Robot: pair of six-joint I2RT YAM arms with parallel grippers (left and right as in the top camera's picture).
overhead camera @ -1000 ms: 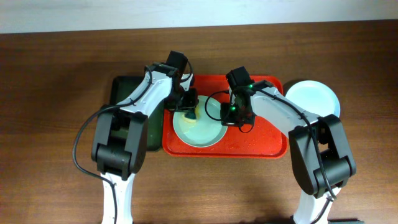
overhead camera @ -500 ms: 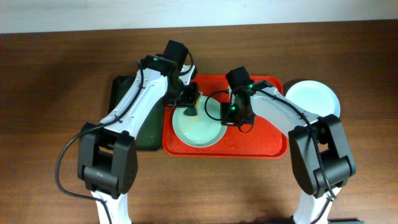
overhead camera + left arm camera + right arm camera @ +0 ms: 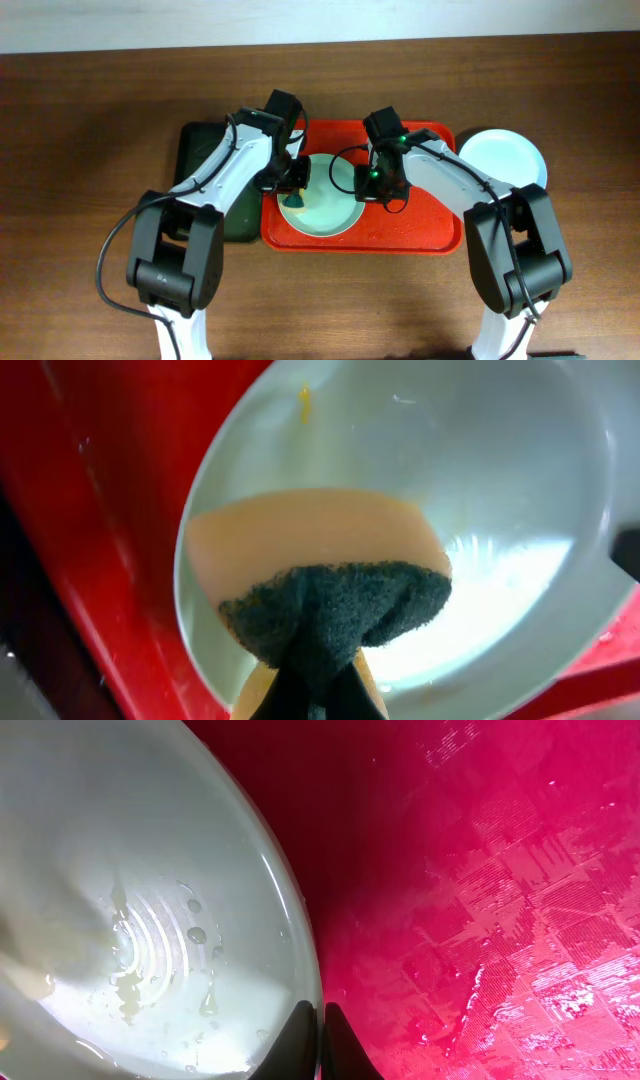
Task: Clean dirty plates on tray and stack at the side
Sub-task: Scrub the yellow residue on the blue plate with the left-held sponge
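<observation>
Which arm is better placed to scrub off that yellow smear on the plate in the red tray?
Left. The left gripper holds the sponge pressed on the plate, the smear just beyond it. The right gripper is shut on the plate's rim, steadying it.
</observation>
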